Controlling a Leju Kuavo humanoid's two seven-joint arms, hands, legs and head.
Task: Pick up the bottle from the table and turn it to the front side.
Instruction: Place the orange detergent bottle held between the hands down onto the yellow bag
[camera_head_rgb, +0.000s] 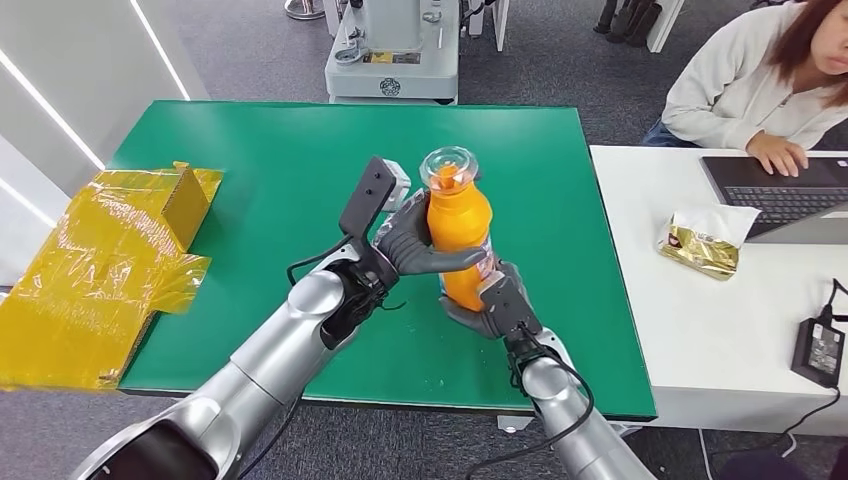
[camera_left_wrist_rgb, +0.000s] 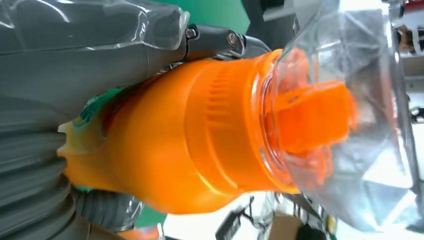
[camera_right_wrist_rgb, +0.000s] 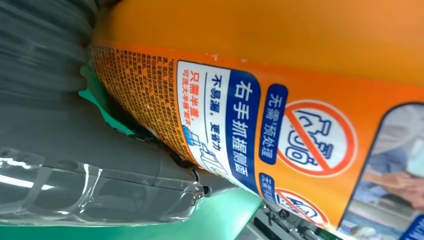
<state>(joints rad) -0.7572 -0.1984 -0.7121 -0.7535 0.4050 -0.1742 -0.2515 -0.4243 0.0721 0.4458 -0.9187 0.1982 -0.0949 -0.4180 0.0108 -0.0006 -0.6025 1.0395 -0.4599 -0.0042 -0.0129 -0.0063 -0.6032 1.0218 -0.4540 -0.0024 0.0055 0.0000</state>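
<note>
Green table (camera_head_rgb: 280, 160) under both arms, spread wide around the left robot hand (camera_head_rgb: 418, 245) and the right robot hand (camera_head_rgb: 495, 305). White table (camera_head_rgb: 680, 320) off to the outer side of the right robot hand, with a person (camera_head_rgb: 745, 85) seated beyond it at a laptop (camera_head_rgb: 780, 195). Crumpled yellow wrapping (camera_head_rgb: 110, 270) well apart from the left robot hand, on its outer side, hanging over the green table's edge. Grey machine base (camera_head_rgb: 392, 50) on the floor past the table's far edge. Orange bottle (camera_head_rgb: 460, 235) upright between the two robot hands, clear cap over its orange spout. Left robot hand wrapped around the bottle's upper body, thumb across the front, fingers curled behind. Right robot hand closed on the bottle's lower part from below and the side, label with printed text pressed against its palm. The bottle's base does not touch the table. Gold foil packet (camera_head_rgb: 705, 245) and black power adapter (camera_head_rgb: 822, 350) on the white table.
</note>
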